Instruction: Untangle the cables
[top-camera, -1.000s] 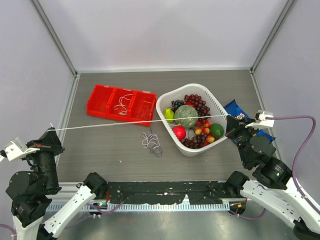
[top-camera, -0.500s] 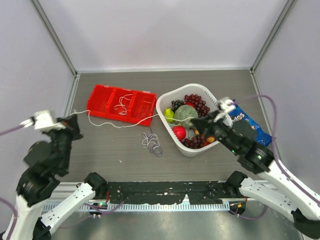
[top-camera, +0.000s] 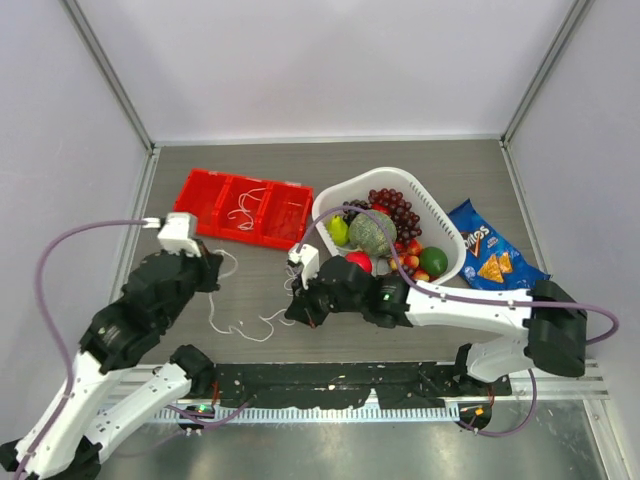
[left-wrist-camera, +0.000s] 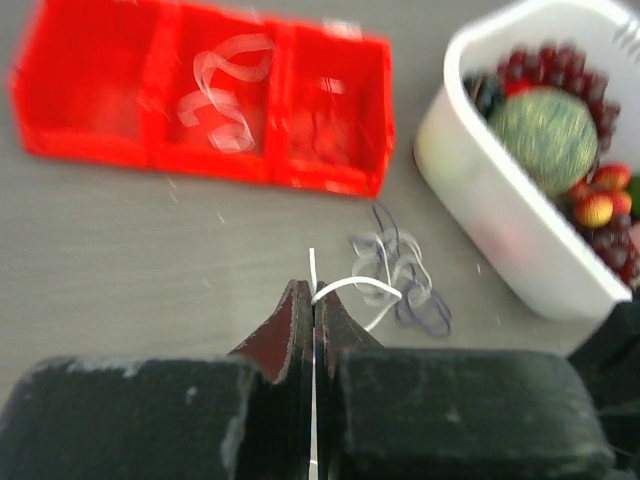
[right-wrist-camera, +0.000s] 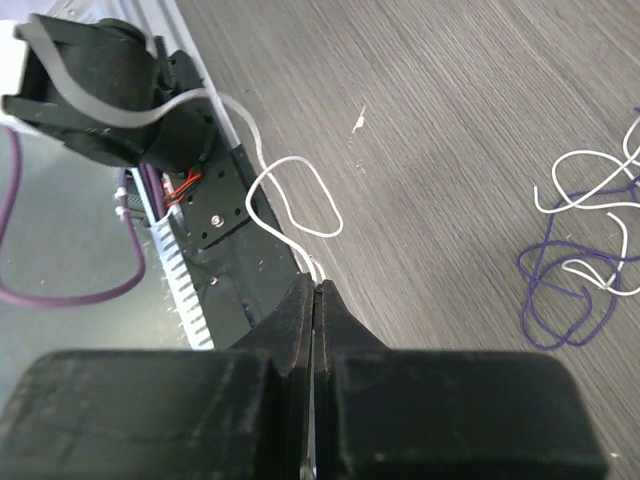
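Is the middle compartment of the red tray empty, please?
No, a coiled white cable lies in the middle compartment of the red tray.

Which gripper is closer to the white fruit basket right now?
Right. The right gripper is just near-left of the white basket, shut on the white cable. The left gripper is farther left, on the robot's side of the red tray, shut on the same cable.

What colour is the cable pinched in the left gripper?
White; the cable shows best in the left wrist view.
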